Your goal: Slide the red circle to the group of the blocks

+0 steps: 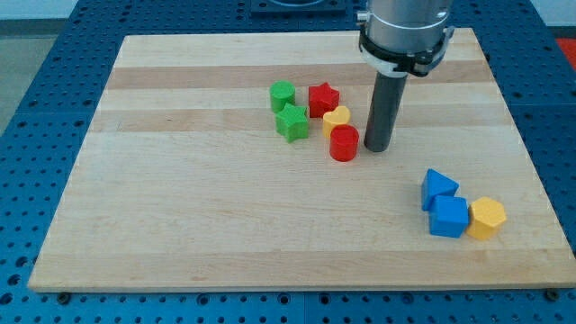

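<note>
Standing upright, red circle (344, 143) just left of my tip (377, 148); no fingers visible.

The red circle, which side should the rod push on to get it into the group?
Push the red circle's right wall, from the view's right, where my tip already stands. Its round upright side takes a level push toward the yellow block and green star.

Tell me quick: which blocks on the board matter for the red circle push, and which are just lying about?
In the job:
- red circle, touching the group already
- my tip, just to its right in the view
- the group: green cylinder, green star, red star, yellow heart

Lying about, at the view's lower right:
- blue wedge
- blue cube
- yellow hexagon
</note>
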`<control>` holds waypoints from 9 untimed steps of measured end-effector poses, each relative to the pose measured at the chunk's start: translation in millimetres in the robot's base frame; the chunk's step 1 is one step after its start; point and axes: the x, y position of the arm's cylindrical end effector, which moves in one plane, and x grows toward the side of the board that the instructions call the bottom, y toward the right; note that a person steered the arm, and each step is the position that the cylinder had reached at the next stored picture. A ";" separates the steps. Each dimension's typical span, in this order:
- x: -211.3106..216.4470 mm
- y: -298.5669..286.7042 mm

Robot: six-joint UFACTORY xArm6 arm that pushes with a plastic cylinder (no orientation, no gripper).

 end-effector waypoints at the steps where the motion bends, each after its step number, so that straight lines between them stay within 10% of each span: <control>1: 2.8 -12.5; 6: 16.4 -16.8; 9: 43.7 160.3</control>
